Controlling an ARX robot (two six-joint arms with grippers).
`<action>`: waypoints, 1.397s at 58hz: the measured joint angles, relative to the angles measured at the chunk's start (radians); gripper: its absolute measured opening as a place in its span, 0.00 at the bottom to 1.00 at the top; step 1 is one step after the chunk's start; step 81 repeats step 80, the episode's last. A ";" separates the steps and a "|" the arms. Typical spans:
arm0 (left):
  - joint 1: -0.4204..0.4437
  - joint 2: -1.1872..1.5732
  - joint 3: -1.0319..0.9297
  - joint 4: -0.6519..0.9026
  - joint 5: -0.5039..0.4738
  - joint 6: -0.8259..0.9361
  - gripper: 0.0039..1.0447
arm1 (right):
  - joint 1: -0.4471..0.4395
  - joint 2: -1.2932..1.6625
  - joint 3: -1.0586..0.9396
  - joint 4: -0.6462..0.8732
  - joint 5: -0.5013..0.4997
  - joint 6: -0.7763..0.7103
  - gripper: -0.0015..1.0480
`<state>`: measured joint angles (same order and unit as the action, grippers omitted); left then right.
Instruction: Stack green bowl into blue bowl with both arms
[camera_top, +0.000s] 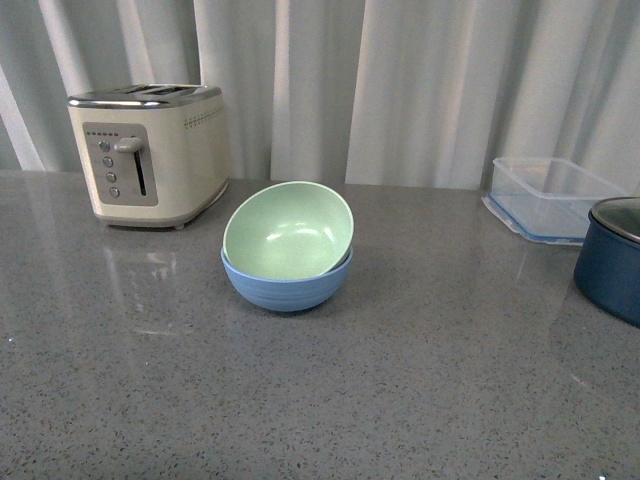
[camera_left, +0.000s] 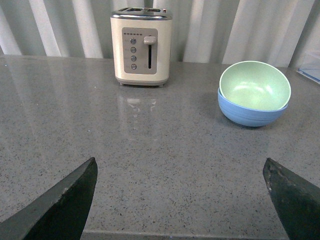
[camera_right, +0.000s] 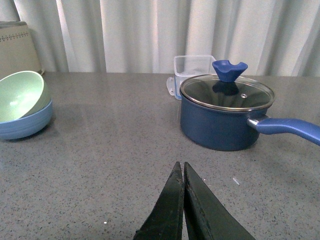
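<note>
We start with our left gripper (camera_left: 180, 200): its two black fingers (camera_left: 65, 205) stand spread far apart at the edges of the left wrist view, with nothing between them but bare counter. Our right gripper (camera_right: 183, 175) is the opposite, its thin fingers pressed together into a single point and holding nothing. Both hang low over the grey speckled countertop (camera_top: 400, 380), well apart from the bowls, and neither arm shows in the front view.

Moving outward, we see the green bowl (camera_top: 288, 230) sitting inside the blue bowl (camera_top: 286, 284) near the middle of the counter. It does not lie level: its rim tips up at the back and its opening faces toward us, so it rests crooked in the blue one. How deep it sits we cannot quite tell from these angles.

Behind the bowls and to their left stands a cream toaster (camera_top: 148, 155) against the pale curtain (camera_top: 400, 80). Far to the right lies a clear plastic container (camera_top: 552, 198), and just in front of it a dark navy pot (camera_right: 225, 117) with a glass lid (camera_right: 227, 93), blue knob and blue handle.
</note>
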<state>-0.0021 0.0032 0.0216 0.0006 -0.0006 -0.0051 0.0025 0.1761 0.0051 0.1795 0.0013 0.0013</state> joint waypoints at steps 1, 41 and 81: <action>0.000 0.000 0.000 0.000 0.000 0.000 0.94 | 0.000 -0.008 0.000 -0.008 0.000 0.000 0.01; 0.000 0.000 0.000 0.000 0.000 0.000 0.94 | 0.000 -0.172 0.000 -0.178 -0.003 -0.002 0.68; 0.000 0.000 0.000 0.000 0.000 0.000 0.94 | 0.000 -0.172 0.000 -0.178 -0.002 -0.001 0.90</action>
